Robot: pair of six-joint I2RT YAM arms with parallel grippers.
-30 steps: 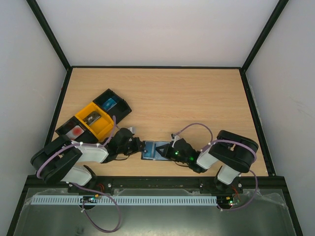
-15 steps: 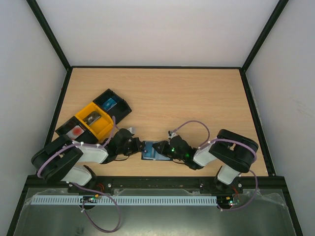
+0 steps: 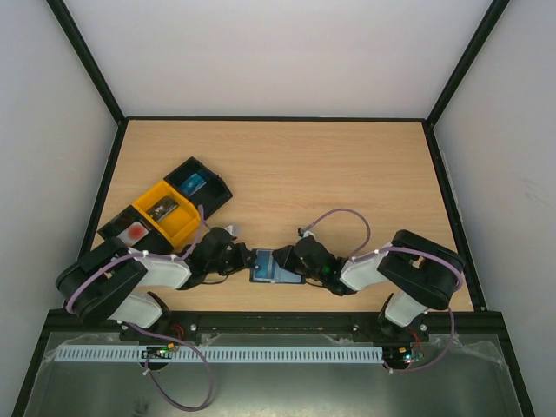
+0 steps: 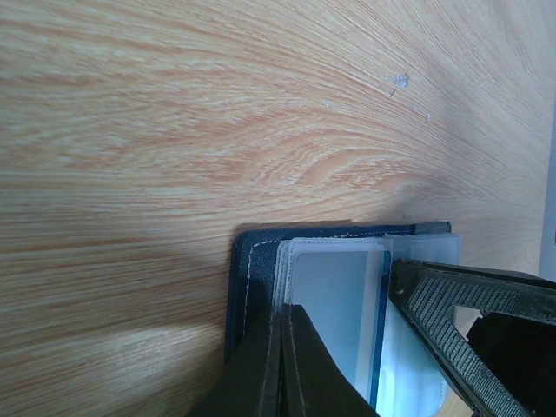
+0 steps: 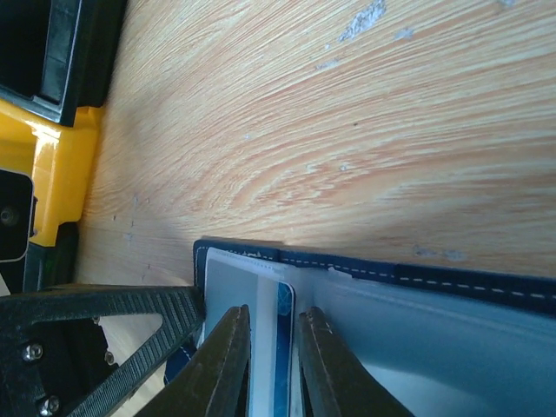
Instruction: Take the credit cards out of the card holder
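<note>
The desk (image 3: 347, 174) is faced with pale wood-grain board, smooth and matt, marked by a few small scuffs. The card holder (image 4: 239, 295) is covered in dark navy grained leather or imitation, edged with pale stitching, and fitted with clear glossy plastic sleeves (image 4: 421, 248). The blue card (image 5: 285, 347) is made of smooth plastic, and the yellow tray (image 5: 61, 165) is moulded in shiny plastic.
</note>
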